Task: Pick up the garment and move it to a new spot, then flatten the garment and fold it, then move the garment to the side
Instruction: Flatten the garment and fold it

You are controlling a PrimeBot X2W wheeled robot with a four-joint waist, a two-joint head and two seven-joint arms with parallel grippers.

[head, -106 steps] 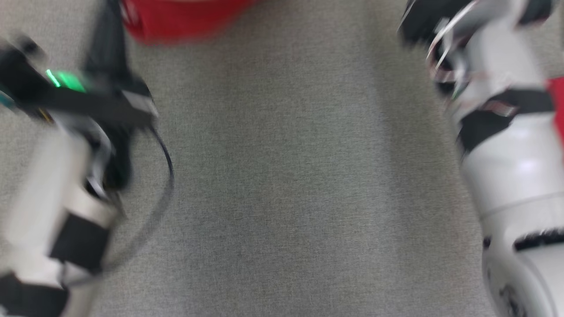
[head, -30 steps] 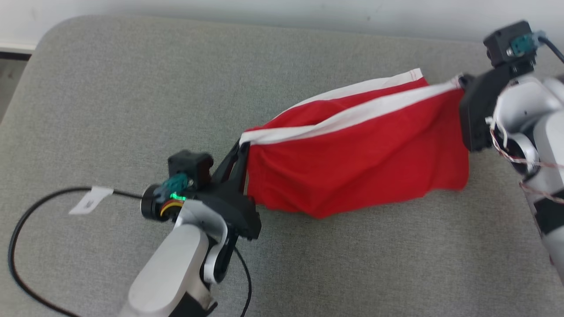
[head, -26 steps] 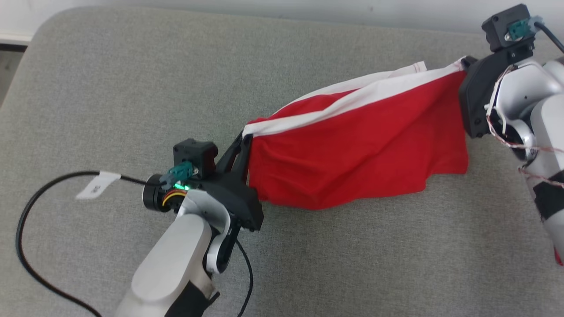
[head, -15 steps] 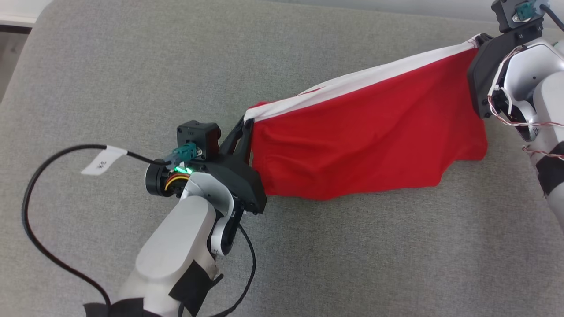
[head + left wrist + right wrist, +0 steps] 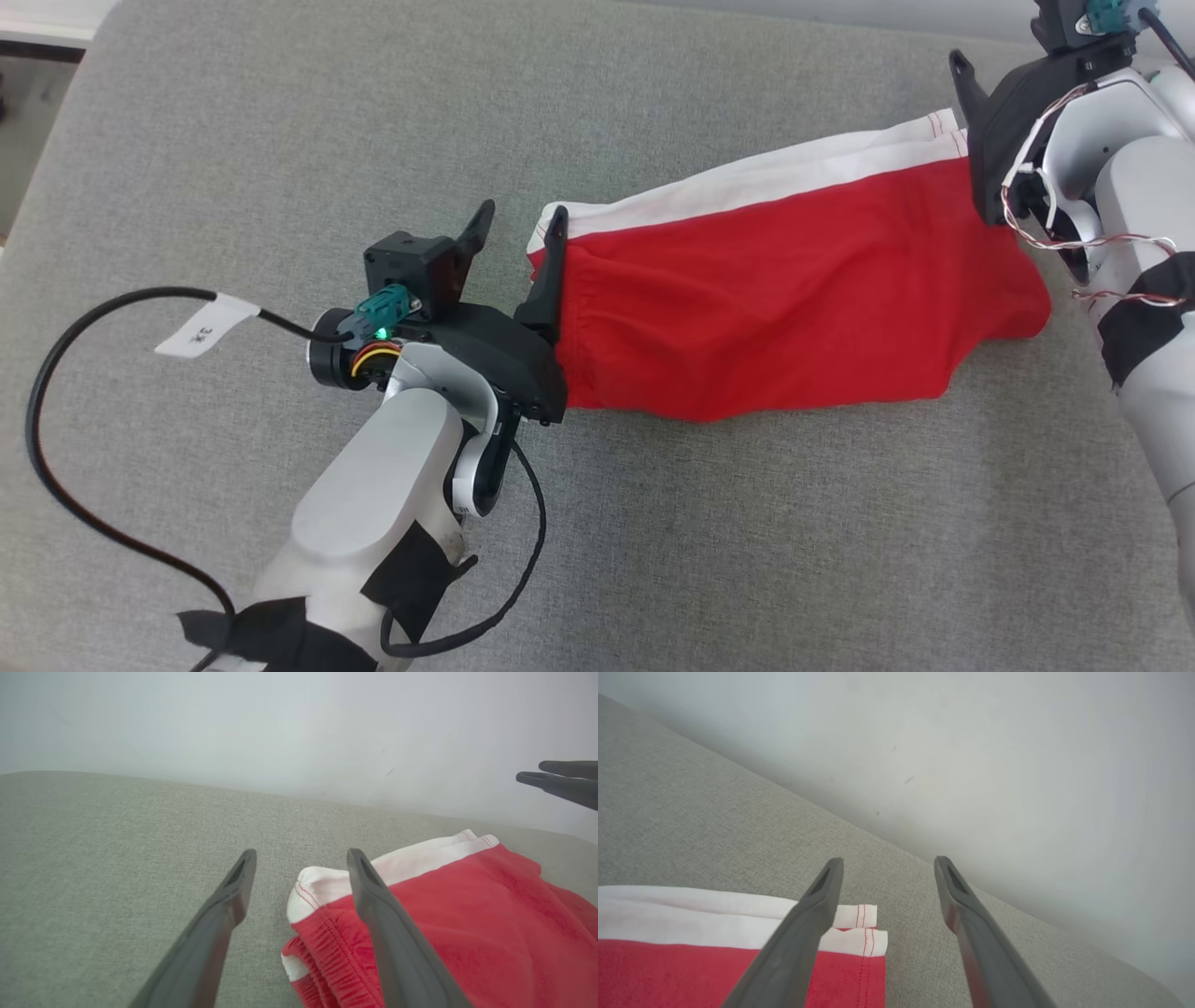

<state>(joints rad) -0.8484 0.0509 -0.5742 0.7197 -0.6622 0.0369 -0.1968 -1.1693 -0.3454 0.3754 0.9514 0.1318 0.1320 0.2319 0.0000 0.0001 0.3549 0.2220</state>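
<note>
A: What's at the far left?

B: A black cable looping over the grey cushion, with a white tag on it. It runs to the wrist of the left arm.

A: And the left gripper?

B: It's spread wide with nothing between the fingers. One finger is over bare cushion. The other lies right at the left end of the garment, by its white corner. I cannot tell whether it touches the cloth.

A: Where is the garment, then?

B: It's lying on the cushion between the two arms, stretched out from left to right and slanting up toward the far right corner. It is red, with a white band along its far edge. The near edge is uneven, and there are small gathers at the left end.

A: And on the right?

B: The right gripper is parted too and holds nothing. In the right wrist view one finger crosses the white corner at the garment's right end, and the other is over bare cushion. Whether that finger rests on the cloth is not clear. A pale wall stands just behind the cushion's edge.
</note>
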